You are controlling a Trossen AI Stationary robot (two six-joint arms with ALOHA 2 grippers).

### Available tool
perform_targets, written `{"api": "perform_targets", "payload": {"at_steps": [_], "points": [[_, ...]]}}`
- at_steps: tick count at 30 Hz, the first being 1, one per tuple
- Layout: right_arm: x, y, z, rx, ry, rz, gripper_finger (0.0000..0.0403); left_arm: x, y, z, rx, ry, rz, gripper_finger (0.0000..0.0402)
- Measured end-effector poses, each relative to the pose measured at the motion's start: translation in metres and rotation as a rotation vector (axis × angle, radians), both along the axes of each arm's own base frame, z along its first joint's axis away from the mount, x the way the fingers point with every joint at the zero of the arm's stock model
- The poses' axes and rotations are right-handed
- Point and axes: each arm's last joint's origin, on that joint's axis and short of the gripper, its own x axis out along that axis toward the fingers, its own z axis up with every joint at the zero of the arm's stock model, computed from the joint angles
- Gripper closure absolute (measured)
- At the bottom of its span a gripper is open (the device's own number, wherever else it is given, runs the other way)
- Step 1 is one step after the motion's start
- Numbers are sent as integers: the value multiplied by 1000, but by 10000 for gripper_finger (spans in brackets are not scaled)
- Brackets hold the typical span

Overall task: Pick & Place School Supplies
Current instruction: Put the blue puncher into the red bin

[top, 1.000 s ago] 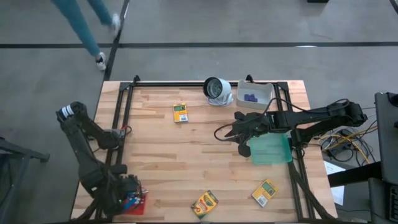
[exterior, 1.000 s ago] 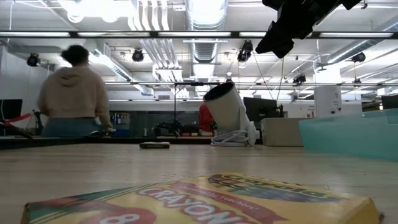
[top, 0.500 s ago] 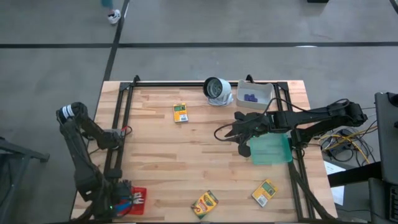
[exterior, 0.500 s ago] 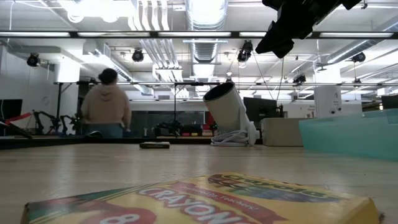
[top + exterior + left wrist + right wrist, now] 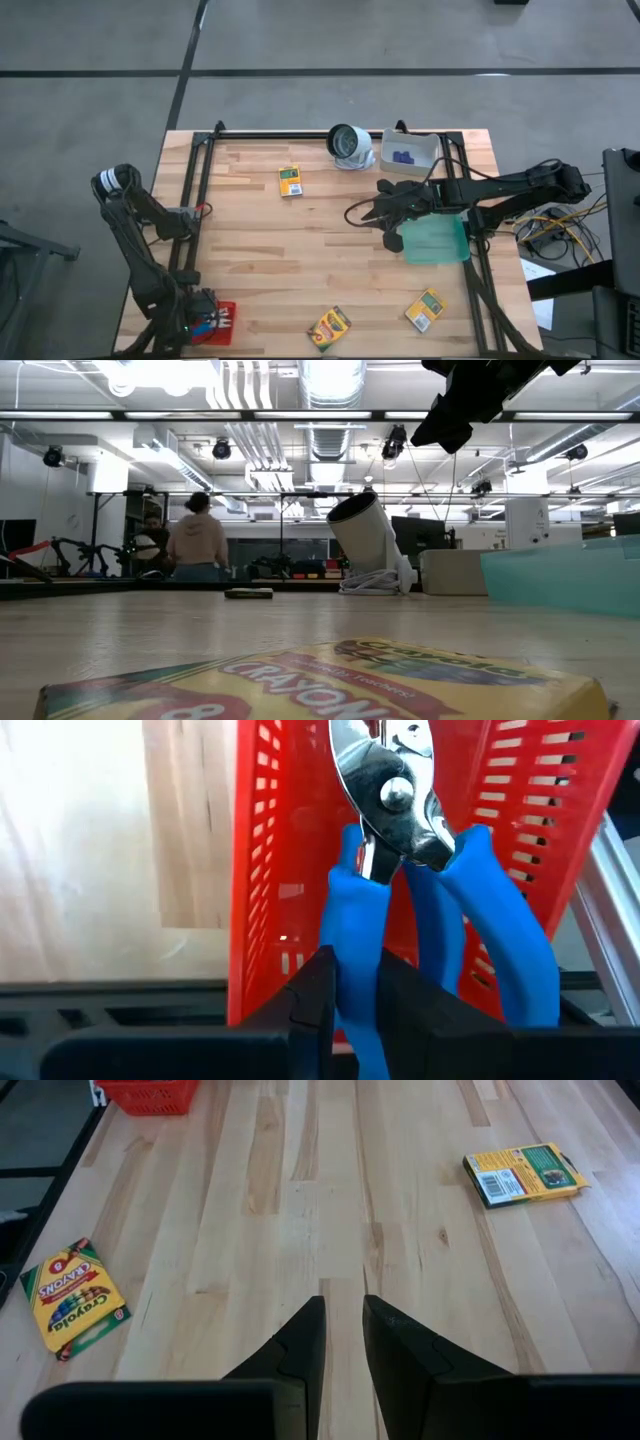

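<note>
My left gripper (image 5: 195,322) is at the table's near-left corner over the red tray (image 5: 222,318), shut on the blue-handled tool (image 5: 400,910). The tool's metal jaws (image 5: 392,775) point away from the fingers, above the tray's slotted wall (image 5: 270,870). Three yellow-and-green crayon boxes lie flat on the wood: one far of centre (image 5: 290,181), two at the near edge (image 5: 329,327) (image 5: 425,309). Purple pieces (image 5: 403,156) sit in the white bin (image 5: 425,150). My right gripper (image 5: 352,214) hovers mid-table, open by a narrow gap (image 5: 343,1315), touching nothing. My left gripper pinches one blue handle (image 5: 350,920) of the tool between its two fingers, which run along the handle. The other handle (image 5: 500,950) stands free beside them. The tool points forward over the red tray; whether it touches the tray I cannot tell.
A white-grey round object (image 5: 350,145) stands at the far edge beside the bin. A green bin stands under my right arm. Black frame rails run along the left and right edges. Bare wood lies between the boxes. A person (image 5: 198,545) is in the room behind.
My left arm has shifted slightly over the red tray at the near-left corner, still shut on the tool. The person behind the table has walked farther away. My right arm has kept still.
</note>
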Motion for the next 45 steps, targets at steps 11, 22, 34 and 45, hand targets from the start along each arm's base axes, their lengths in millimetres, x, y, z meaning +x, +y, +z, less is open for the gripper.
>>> {"api": "perform_targets", "payload": {"at_steps": [11, 22, 34, 45], "points": [[0, 0, 0, 1, 0, -1, 335, 1, -2, -11, -55, -17, -2, 344], [0, 0, 0, 2, 0, -2, 335, 2, -2, -9, -51, -30, 6, 339], [0, 0, 0, 0, 0, 0, 335, 4, -4, -2, -59, -46, 10, 295], [0, 0, 0, 0, 0, 0, 335, 7, -4, 7, -42, -37, 28, 294]]}}
